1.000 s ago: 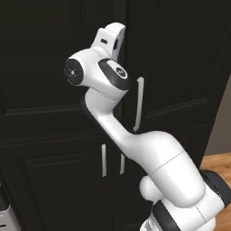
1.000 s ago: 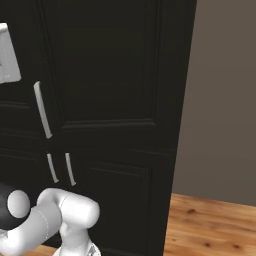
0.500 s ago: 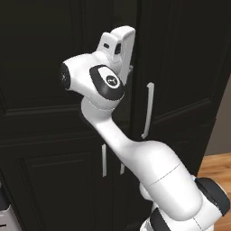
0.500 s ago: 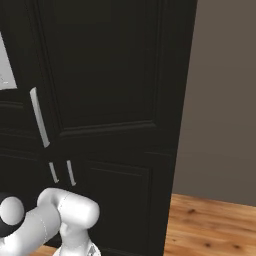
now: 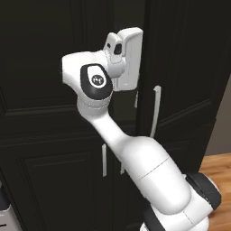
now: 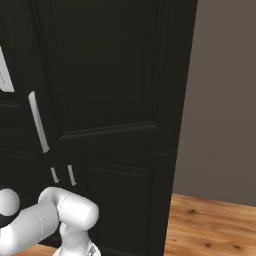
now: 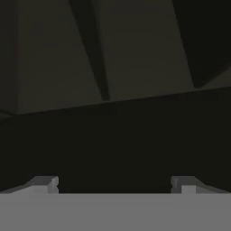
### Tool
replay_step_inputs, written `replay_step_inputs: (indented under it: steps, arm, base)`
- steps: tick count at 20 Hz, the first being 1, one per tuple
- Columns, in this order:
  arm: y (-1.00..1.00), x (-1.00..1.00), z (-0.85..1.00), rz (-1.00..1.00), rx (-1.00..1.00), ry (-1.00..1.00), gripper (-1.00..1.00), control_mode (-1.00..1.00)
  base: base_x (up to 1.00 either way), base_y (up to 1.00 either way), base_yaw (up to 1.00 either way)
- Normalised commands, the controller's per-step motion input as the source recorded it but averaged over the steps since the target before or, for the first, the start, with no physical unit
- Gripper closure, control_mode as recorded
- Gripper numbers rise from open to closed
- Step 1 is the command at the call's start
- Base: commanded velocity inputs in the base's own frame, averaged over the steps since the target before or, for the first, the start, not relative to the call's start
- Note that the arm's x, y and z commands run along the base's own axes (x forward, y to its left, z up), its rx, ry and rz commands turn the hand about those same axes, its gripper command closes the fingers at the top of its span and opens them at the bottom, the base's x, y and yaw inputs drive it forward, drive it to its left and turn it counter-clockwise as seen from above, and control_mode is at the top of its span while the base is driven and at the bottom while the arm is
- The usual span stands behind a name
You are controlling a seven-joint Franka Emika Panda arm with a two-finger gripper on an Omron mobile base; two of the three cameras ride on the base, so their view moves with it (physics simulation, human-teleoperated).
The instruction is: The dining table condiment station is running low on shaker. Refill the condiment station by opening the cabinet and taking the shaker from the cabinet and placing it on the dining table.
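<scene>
The black cabinet (image 5: 40, 67) stands right in front of me, its panelled upper right door partly open. Slim silver handles flank the seam; the right door's handle (image 5: 156, 110) shows in full, and the same handle (image 6: 38, 121) appears at the left of the right base view. My gripper (image 5: 128, 58) is raised against the upper doors just left of that handle. In the hand view the gripper (image 7: 115, 182) is open, its fingertips (image 7: 45, 184) wide apart with nothing between them, close to a dark door panel (image 7: 135, 58). The shaker and the dining table are out of view.
Short silver handles (image 5: 104, 160) mark the lower doors (image 6: 120, 200). A grey wall (image 6: 225, 100) and wooden floor (image 6: 215, 230) lie right of the cabinet. A pale object (image 5: 6, 216) sits at the lower left edge.
The hand has moved right, swinging the upper right door further open. The gripper stays open.
</scene>
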Motion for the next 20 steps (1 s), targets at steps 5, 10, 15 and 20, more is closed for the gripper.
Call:
replay_step_inputs:
  steps: [5, 10, 15, 20]
  arm:
    - [-0.54, -0.89, 0.01, -0.23, 0.00, -0.15, -1.00, -1.00]
    - [-0.93, -0.61, 0.00, -0.13, 0.00, -0.04, -1.00, -1.00]
    - [-0.92, -1.00, 0.00, -0.13, 0.00, -0.18, -1.00, -1.00]
    - [-0.89, -0.94, 0.00, -0.11, 0.00, -0.16, -1.00, -1.00]
  base:
    - [0.00, 0.00, 0.00]
    - [0.00, 0.00, 0.00]
    - [0.00, 0.00, 0.00]
    - [0.00, 0.00, 0.00]
